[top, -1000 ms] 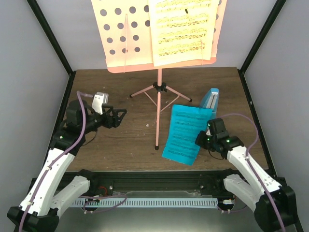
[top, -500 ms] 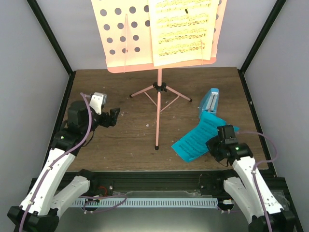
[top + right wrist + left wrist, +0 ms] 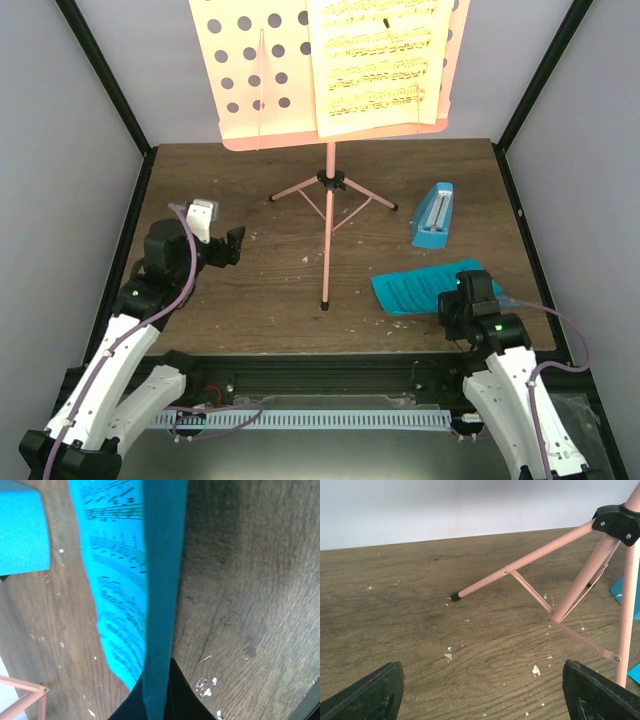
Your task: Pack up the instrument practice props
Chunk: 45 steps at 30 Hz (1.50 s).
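Blue printed paper music sheet [image 3: 415,290] is clamped by the right gripper [image 3: 458,303], right of the salmon-pink metal tripod music stand [image 3: 328,230].
Right arm is bent low; the left gripper [image 3: 235,245] is held agape left of the stand, levelled at its legs.

High rear view, close low wrist views, all sharing stand [image 3: 250,130]

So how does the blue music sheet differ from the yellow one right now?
The yellow sheet stands upright on the music stand; the blue sheet is down by the table, near its front edge. The yellow sheet sits flat with no gripper on it; the blue sheet is bent and pinched in the shut right gripper. Both carry printed music staves.
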Each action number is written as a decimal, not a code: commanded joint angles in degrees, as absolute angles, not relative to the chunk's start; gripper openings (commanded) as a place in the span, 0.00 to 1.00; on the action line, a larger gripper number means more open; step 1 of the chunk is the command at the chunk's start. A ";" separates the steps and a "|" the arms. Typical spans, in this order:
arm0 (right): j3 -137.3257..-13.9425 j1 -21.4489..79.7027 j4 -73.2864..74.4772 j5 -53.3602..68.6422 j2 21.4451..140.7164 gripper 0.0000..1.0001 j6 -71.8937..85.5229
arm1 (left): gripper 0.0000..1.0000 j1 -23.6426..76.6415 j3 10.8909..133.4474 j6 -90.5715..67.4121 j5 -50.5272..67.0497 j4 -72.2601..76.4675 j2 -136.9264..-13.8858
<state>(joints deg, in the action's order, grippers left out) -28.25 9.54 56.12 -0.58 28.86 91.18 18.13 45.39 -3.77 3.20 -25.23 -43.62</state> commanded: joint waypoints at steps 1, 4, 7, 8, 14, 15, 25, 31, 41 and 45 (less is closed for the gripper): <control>-24.79 9.01 52.42 -1.27 29.08 0.01 96.59 | 0.88 17.93 44.33 -3.34 2.69 -22.83 -42.22; -23.12 9.05 48.94 -0.78 30.39 0.01 95.56 | 0.88 17.93 44.12 -3.34 2.55 -22.78 -42.17; -21.97 9.05 44.28 -0.44 32.40 0.02 94.03 | 0.88 17.93 44.03 -3.42 2.74 -22.76 -42.42; -21.77 9.05 43.09 -0.44 33.15 0.04 93.59 | 0.88 17.97 44.01 -3.43 2.79 -22.76 -42.51; -22.95 9.05 37.80 -2.23 35.95 0.05 88.21 | 0.88 17.93 43.78 -3.56 2.31 -22.80 -43.01; -23.13 9.04 37.55 -2.84 36.13 0.07 87.47 | 0.88 17.93 43.72 -3.60 2.22 -22.87 -43.17; -26.89 9.05 42.26 -10.77 35.53 0.67 82.63 | 0.87 17.94 43.90 -3.41 -0.57 -23.52 -43.38; -34.19 9.03 49.08 -23.34 32.20 0.90 76.46 | 0.87 17.93 43.14 -3.34 -2.60 -22.85 -41.93; -38.70 9.05 29.71 -8.97 33.60 1.00 48.11 | 0.87 17.97 42.82 -3.34 -3.47 -22.60 -42.23; -36.26 9.05 18.65 8.98 37.03 1.00 40.31 | 0.87 17.93 42.75 -3.50 -2.56 -22.46 -42.90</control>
